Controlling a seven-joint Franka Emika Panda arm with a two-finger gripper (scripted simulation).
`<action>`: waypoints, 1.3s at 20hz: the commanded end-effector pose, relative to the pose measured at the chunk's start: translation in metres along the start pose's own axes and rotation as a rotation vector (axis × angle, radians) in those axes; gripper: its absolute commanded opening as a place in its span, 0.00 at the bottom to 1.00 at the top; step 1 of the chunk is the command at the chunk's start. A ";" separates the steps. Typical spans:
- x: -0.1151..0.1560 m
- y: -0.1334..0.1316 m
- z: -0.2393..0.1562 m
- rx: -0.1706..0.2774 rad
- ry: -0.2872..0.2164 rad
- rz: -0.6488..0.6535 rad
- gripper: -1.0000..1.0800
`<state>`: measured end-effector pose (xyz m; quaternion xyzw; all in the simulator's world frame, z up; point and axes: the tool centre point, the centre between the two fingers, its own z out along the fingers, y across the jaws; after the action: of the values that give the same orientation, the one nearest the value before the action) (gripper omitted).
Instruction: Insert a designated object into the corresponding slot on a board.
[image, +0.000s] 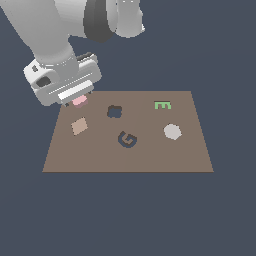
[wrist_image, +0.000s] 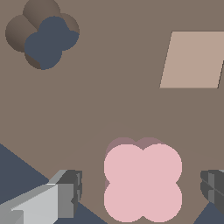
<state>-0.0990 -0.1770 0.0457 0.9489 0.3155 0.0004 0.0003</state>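
Note:
The pale pink clover-shaped block (image: 79, 101) (wrist_image: 143, 183) lies on the brown board (image: 150, 156) (wrist_image: 118, 105) near its far corner on the exterior view's left. My gripper (image: 76, 96) (wrist_image: 141, 189) hangs right over it, open, with one finger (wrist_image: 70, 192) on each side of the block and a gap between each finger and the block. The dark navy clover-shaped slot (image: 114, 111) (wrist_image: 50, 41) is a short way off, toward the exterior view's right of the block.
A tan diamond tile (image: 79, 126) (wrist_image: 192, 59) lies just nearer than the block. A dark G mark (image: 127, 139), a green E shape (image: 162, 105) and a light grey hexagon (image: 172, 131) are also on the board. Dark floor surrounds the board.

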 end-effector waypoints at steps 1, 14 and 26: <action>0.000 0.000 0.007 0.001 -0.001 -0.001 0.96; 0.000 0.000 0.016 0.001 -0.001 -0.003 0.00; 0.000 -0.001 0.012 0.001 -0.001 0.009 0.00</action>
<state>-0.0996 -0.1769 0.0332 0.9495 0.3136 -0.0003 -0.0001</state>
